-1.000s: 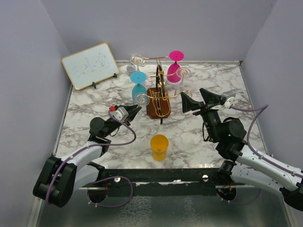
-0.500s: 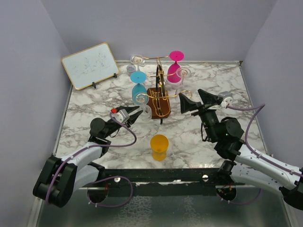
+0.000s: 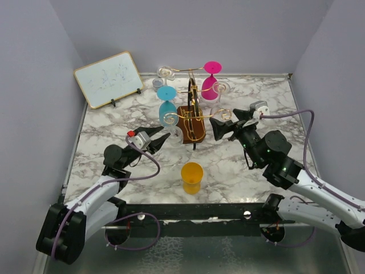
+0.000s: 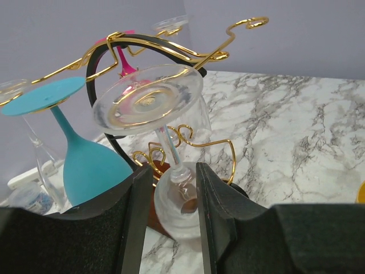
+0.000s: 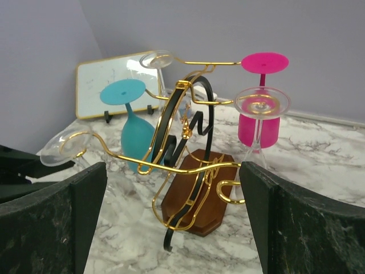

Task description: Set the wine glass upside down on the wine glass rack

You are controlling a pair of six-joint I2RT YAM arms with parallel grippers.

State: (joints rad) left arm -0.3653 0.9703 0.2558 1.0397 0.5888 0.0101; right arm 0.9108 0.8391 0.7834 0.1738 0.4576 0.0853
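- Clear glass is what we're after: the see-through stemmed wine glass point(image 4: 177, 188) hangs upside down, its round foot caught on the near-left scroll arm of the rack and its bowl pointing down beside the wooden base.
- That rack is the gold wire wine glass rack point(image 3: 191, 128) with curly arms, a dark arched post and a brown wooden block base. It stands around the middle of the table.
- The left gripper point(image 3: 166, 136) sits low at the glass bowl. Its fingers are parted, and from the wrist view the bowl shows in the gap just ahead of the tips. It looks let go to us, not squeezed.
- Also hanging foot-up on the rack are a teal wine glass point(image 3: 167, 105) on the left and a hot pink wine glass point(image 3: 211, 80) at the back right, plus two more clear ones up there.
- The right gripper point(image 3: 225, 121) hovers just right of the rack and faces it, fingers spread wide with nothing between them.
- An orange plastic cup point(image 3: 191, 176) stands upright on the white-and-grey marble table point(image 3: 125, 120), nearer the arms' bases.
- A small gold-framed whiteboard point(image 3: 108, 79) leans at the back left corner.
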